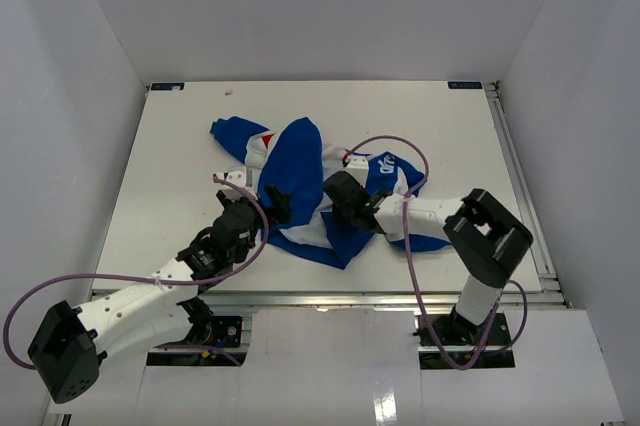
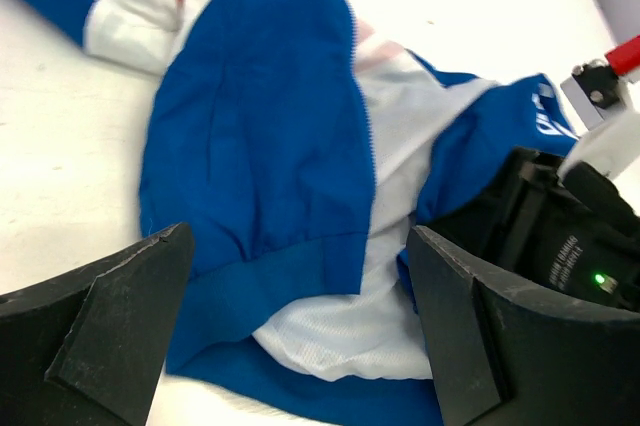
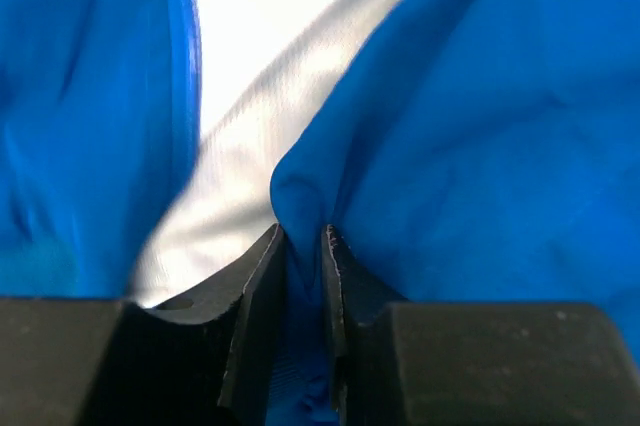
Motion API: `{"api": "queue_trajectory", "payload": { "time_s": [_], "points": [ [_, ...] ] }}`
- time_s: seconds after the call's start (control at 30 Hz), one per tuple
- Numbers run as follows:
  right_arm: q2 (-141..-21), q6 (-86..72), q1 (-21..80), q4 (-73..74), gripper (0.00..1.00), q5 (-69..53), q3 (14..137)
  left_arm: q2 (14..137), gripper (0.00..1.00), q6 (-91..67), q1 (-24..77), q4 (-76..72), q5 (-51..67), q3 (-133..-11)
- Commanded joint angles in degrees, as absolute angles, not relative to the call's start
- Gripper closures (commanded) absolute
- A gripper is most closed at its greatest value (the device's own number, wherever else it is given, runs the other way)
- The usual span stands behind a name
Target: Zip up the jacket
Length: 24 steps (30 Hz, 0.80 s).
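Small soft royal-blue fabric jacket with white and red panels point(image 1: 300, 171) lies crumpled, front open, on the white flat surface point(image 1: 170, 166). Right pincer point(image 3: 303, 241) is clenched on a blue fold near the jacket's middle. Left pincer point(image 2: 300, 236) is released wide at the jacket's left near edge.

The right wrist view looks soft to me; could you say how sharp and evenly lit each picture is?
Right wrist: the jacket is blurred from closeness, its white panel glaring, while the right pincer pinching a fold is crisp. Left wrist: fabric fairly sharp, table washed out. Top external: sharp, evenly lit.
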State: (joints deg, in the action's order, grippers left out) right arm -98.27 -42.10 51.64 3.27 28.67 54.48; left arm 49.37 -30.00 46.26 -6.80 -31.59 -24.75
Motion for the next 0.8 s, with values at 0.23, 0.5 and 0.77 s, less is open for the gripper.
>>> {"api": "queue_trajectory", "payload": {
  "time_s": [0.23, 0.5, 0.77],
  "points": [
    [-75.82, -29.21, 52.03, -9.77, 0.85, 26.06, 34.69, 54.64, 0.02, -24.64, 46.37, -17.08, -14.90, -24.82],
    [-65.90, -24.33, 52.02, -21.15, 0.82, 16.94, 27.18, 59.30, 0.02, -24.55, 46.32, -18.64, -9.23, -26.09],
    [-62.28, -23.47, 50.88, -27.86, 0.82, -4.07, 27.06, 55.10, 0.02, -24.28, 46.32, -19.83, -9.70, -23.66]
  ]
}}
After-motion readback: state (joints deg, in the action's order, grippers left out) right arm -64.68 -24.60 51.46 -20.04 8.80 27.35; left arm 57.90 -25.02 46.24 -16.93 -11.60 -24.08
